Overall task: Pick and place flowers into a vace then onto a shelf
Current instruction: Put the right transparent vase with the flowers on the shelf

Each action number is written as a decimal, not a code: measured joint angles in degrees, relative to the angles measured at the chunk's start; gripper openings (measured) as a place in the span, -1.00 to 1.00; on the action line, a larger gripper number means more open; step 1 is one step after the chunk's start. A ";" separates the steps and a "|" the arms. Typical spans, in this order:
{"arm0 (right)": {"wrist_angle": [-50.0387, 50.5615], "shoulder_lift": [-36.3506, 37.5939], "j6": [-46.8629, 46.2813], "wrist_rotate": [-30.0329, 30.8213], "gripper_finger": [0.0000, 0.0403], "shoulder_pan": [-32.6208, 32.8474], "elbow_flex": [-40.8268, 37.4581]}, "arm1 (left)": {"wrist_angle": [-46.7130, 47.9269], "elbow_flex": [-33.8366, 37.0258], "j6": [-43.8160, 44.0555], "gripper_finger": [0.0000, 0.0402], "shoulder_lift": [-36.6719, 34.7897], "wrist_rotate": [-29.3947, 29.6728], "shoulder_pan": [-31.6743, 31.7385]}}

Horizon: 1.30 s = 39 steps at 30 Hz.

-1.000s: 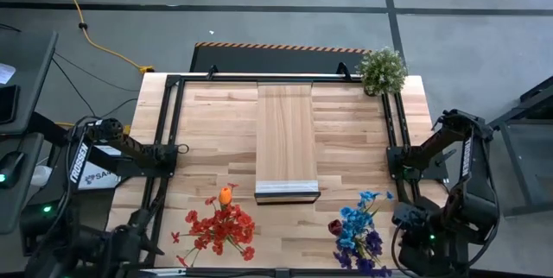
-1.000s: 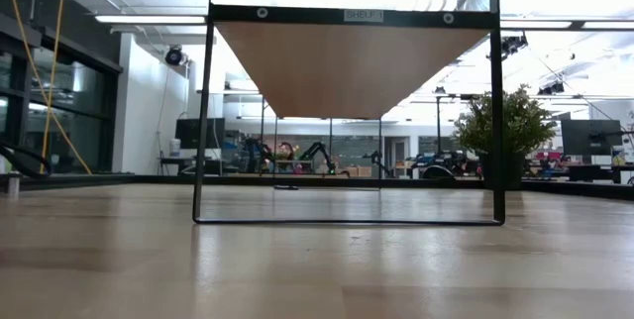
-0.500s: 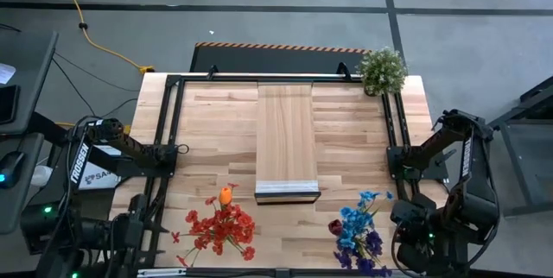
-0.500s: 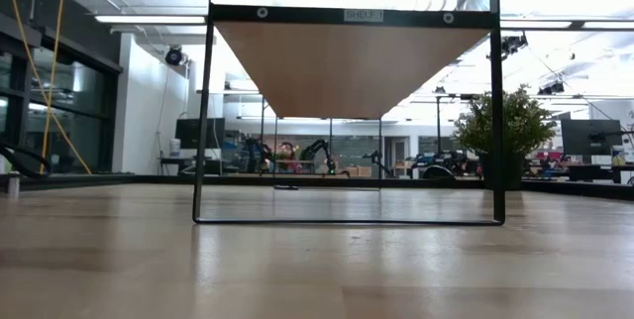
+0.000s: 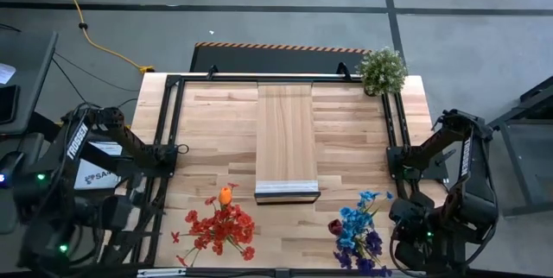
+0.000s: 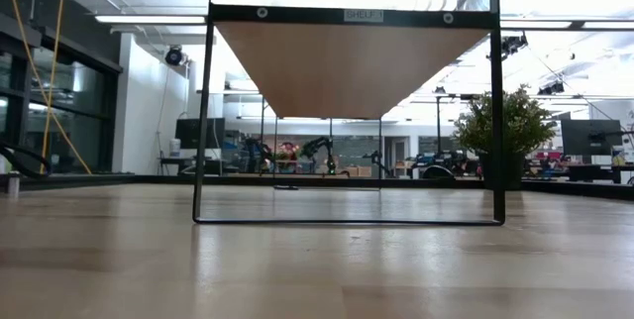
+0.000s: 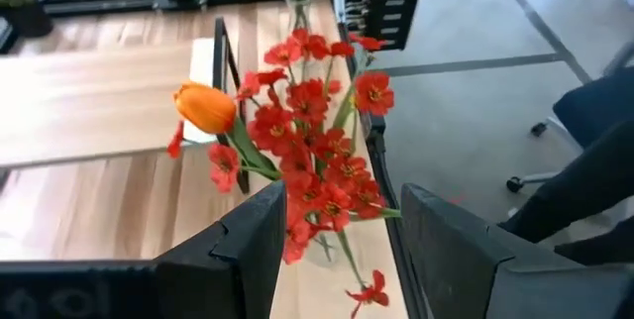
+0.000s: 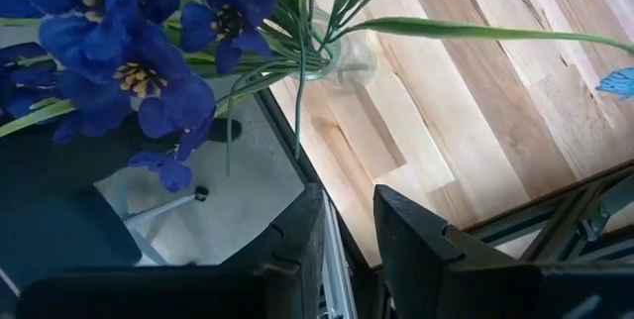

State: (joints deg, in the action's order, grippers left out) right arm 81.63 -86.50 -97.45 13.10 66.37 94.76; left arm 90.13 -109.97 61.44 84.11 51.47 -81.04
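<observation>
Near the bench's front-left corner, red flowers [image 5: 220,227] await pickup.
Left gripper [image 7: 337,250] hovers with fingers parted, empty; the arm is swinging beside the table. Right gripper [image 8: 347,225] waits, narrowly parted, empty.

Two dark robot arms at the sides of the table

The left arm [image 5: 82,161] is matt black with rounded joint housings, and white letters run along its upper link; small green lights glow on its lower part. The right arm [image 5: 458,183] has the same black body, with white letters on one link and a green light near its base. In each wrist view the arm's own fingers are flat, dark grey, angular plates with bevelled edges: left fingers [image 7: 253,250], right fingers [image 8: 297,235].
</observation>
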 joint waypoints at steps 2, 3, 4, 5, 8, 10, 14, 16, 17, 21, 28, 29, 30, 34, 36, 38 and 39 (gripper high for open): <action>0.07 0.00 0.00 0.02 -0.59 0.00 0.00 | -0.11 0.00 -1.51 0.16 -0.94 0.21 -0.19; 0.07 0.00 0.00 0.02 -0.59 0.00 0.00 | -0.11 0.00 -2.22 0.16 -1.36 0.21 -0.21; 0.13 0.00 0.00 0.00 -0.59 0.00 0.00 | -0.13 -0.02 -2.91 0.16 -1.72 0.21 -0.21; 0.15 0.00 0.00 0.03 -0.59 0.00 0.00 | -0.13 -0.02 -3.40 0.16 -2.07 0.22 -0.17; 0.51 0.00 0.00 0.04 -0.59 0.00 0.00 | -0.11 -0.02 -4.64 0.16 -2.72 0.45 0.00; 0.78 0.00 0.01 0.04 -0.59 0.00 0.00 | -0.11 -0.02 -5.27 0.16 -3.08 0.45 -0.06; 1.25 0.00 0.17 0.37 -0.59 0.00 0.00 | -0.33 0.97 -5.69 0.16 -4.07 0.68 -0.04; 1.35 0.00 0.20 0.48 -0.59 0.00 0.00 | -0.16 3.02 -4.98 0.16 -5.36 0.93 0.00; 1.37 0.00 0.21 0.48 -0.59 0.00 0.00 | -0.16 4.35 -4.17 0.16 -6.15 0.93 0.00; 1.49 0.00 0.22 0.48 -0.59 0.00 0.00 | -0.27 10.76 -0.34 0.16 -10.13 0.80 -0.02; 1.53 0.00 0.22 0.48 -0.59 -0.02 0.00 | -5.66 23.16 3.32 0.16 -18.99 1.27 -0.03; 1.58 0.00 0.22 0.48 -0.59 -0.02 0.00 | -7.01 24.99 3.20 0.16 -20.38 1.58 -0.02; 1.70 0.00 0.22 0.48 -0.59 -0.02 0.00 | -8.16 26.67 3.08 0.16 -21.63 1.66 -0.02; 2.38 0.00 0.42 1.14 -0.59 -0.02 0.00 | -13.18 33.62 3.05 0.16 -26.38 1.61 -0.02; 2.67 0.00 1.05 2.24 -0.59 -0.03 0.00 | -15.72 37.01 3.07 0.16 -28.60 1.59 -0.02; 2.85 0.00 1.93 3.38 -0.59 -0.36 0.00 | -18.54 40.29 3.07 0.16 -30.60 1.61 -0.02; 3.08 0.00 2.12 3.51 -0.59 -0.53 0.00 | -19.95 41.91 3.13 0.16 -31.59 1.59 -0.02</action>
State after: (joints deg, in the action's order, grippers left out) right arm 84.71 -86.50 -95.33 16.62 65.84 94.76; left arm 70.18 -68.06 64.57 52.52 53.06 -81.06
